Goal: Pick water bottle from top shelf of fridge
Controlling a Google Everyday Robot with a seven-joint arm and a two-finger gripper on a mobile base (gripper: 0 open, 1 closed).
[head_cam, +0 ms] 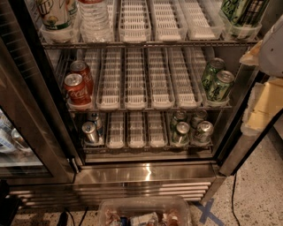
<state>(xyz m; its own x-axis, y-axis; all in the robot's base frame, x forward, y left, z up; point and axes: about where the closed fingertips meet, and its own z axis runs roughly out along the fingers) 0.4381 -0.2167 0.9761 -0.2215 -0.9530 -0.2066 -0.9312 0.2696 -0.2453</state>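
The water bottle [93, 18] is clear and ribbed and stands at the left of the top shelf [146, 43]; its top is cut off by the upper edge of the view. A white container with a green logo [55, 17] stands just left of it. The fridge [146, 174] is open, showing three wire racks with white lane trays. My gripper [270, 46] shows as a pale grey shape at the right edge, its fingers level with the middle rack's green cans and far right of the bottle, touching nothing on the shelf.
Green-patterned cans [241, 13] stand at the top shelf's right end. Red cans [76, 86] and green cans [217, 81] sit on the middle rack, silver cans [90, 130] on the lower one. The glass door [22, 119] stands at left. A clear plastic bin [146, 212] lies on the floor in front.
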